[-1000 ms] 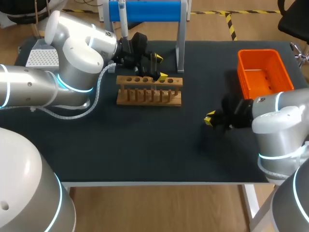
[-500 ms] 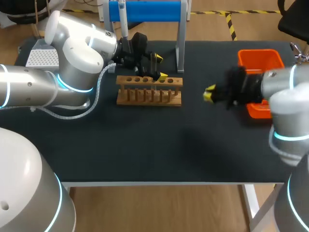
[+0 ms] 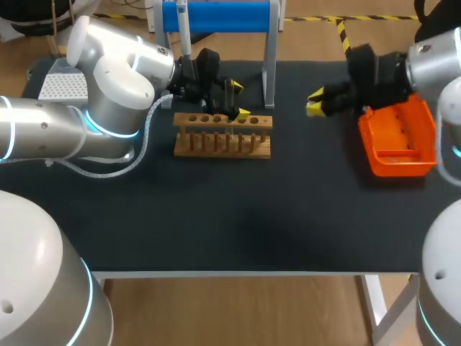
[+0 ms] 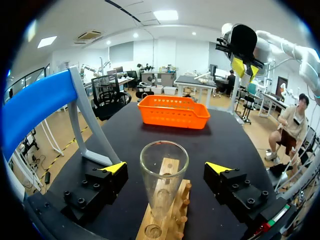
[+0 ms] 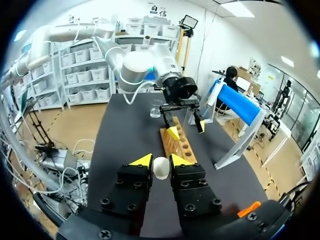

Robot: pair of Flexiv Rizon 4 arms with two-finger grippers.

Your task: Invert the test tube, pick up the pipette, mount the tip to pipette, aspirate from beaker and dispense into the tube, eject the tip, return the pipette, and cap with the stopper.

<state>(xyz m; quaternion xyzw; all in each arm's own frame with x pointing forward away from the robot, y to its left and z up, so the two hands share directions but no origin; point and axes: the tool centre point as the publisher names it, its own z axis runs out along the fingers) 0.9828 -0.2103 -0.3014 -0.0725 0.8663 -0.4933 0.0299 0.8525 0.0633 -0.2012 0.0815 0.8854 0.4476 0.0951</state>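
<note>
A clear test tube stands mouth up in the wooden rack, between the spread fingers of my left gripper, which is open and not touching it. My right gripper hangs above the table right of the rack, by the orange basket. It is shut on a small white stopper held between its yellow tips. The pipette hangs on the blue stand behind the rack. In the right wrist view the rack and my left gripper lie ahead.
A white tip box sits at the far left behind my left arm. The blue stand's grey leg comes down just right of the rack. The orange basket lies skewed at the right side.
My right arm has swung from the front right toward the back, carrying the stopper up beside the basket. The basket has not moved. The left arm has stayed still.
</note>
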